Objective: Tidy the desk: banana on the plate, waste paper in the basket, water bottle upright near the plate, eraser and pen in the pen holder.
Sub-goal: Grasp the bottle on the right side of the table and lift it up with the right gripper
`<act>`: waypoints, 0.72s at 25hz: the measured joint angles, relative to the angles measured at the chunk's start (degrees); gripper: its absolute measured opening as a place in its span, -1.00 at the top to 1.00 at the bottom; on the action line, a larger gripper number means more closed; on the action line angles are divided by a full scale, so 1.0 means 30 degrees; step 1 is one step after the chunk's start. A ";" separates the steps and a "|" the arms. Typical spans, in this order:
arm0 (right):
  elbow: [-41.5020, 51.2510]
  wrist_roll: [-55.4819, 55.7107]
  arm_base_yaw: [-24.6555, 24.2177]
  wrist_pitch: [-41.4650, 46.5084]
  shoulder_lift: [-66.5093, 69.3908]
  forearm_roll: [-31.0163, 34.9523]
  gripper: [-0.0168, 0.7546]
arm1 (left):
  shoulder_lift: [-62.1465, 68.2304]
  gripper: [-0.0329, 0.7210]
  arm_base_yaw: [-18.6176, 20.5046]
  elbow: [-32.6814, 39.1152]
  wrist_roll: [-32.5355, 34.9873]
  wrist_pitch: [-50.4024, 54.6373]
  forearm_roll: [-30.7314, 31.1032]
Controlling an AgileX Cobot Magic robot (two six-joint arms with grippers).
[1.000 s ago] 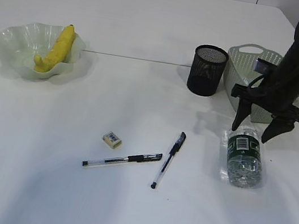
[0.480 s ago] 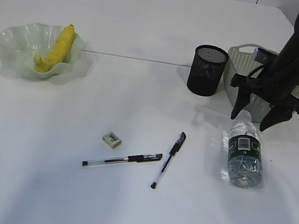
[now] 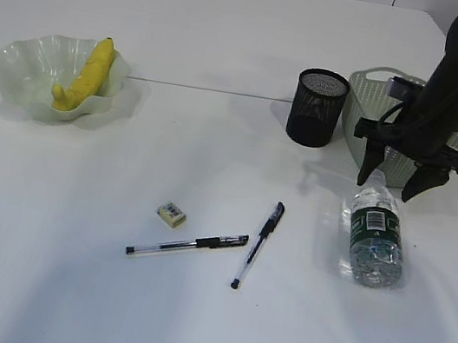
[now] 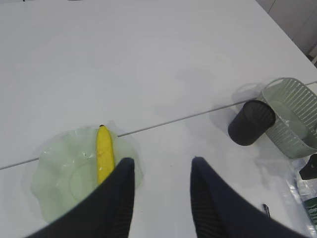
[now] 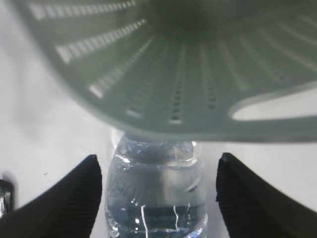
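The banana [image 3: 87, 75] [image 4: 104, 153] lies in the pale green wavy plate [image 3: 17, 70] [image 4: 54, 183] at the far left. The clear water bottle [image 3: 374, 235] [image 5: 156, 193] lies on its side in front of the basket [image 3: 374, 90] [image 5: 173, 74]. My right gripper [image 3: 386, 191] [image 5: 157, 166] hovers open over the bottle's cap end, with a finger on each side and neither touching it. An eraser [image 3: 171, 214] and two pens [image 3: 190, 245] [image 3: 259, 243] lie mid-table. The black mesh pen holder [image 3: 317, 107] [image 4: 251, 130] stands left of the basket. My left gripper [image 4: 162, 163] is open and empty, high above the table. The waste paper is out of view.
The basket [image 4: 292, 119] and the pen holder stand close together at the back right. A table seam runs across behind the plate. In the left wrist view the bottle [image 4: 309, 198] shows at the right edge.
My right gripper has drifted slightly back, toward the basket, still open over the bottle's cap end. The bottle, pens and eraser have not moved.
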 joint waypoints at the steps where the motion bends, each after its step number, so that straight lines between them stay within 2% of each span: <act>1: 0.0000 0.0000 0.0000 0.0000 0.0000 -0.0006 -0.44 | 0.0000 0.22 0.0000 0.0000 0.0000 0.0000 0.0000; 18: 0.0000 0.0008 0.0523 0.0000 0.0000 0.0240 -0.44 | 0.0000 0.22 0.0000 0.0000 0.0000 0.0000 0.0034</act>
